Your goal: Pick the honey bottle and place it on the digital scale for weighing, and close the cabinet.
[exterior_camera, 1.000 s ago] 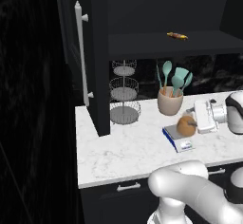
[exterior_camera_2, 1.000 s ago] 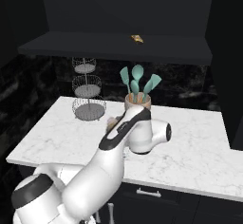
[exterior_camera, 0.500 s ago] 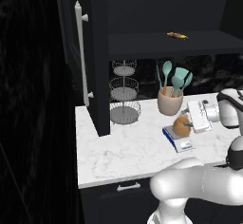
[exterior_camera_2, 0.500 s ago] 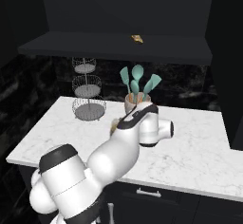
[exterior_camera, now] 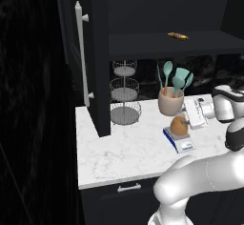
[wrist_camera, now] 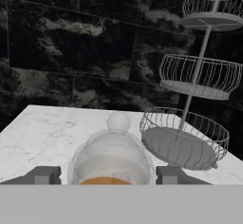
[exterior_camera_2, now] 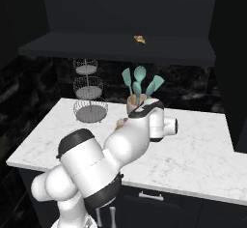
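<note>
Here my gripper (wrist_camera: 108,176) grips the honey bottle (exterior_camera: 178,125) from the right, standing it on the digital scale (exterior_camera: 179,140) near the utensil crock (exterior_camera: 170,101); cabinet door (exterior_camera: 88,57) open at left.

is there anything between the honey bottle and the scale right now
No. The honey bottle already stands on the digital scale, with nothing visible between them. The gripper flanks the bottle, one fingertip on each side; whether it still grips is unclear.

A glossy white robot arm (exterior_camera_2: 96,169) built of rounded, bulbous segments, with black bands ringing its joints. Its wrist ends in a boxy white hand (exterior_camera: 198,114) with a dark fitting on top; two small, dark grey, squared fingertips (wrist_camera: 43,175) protrude.
</note>
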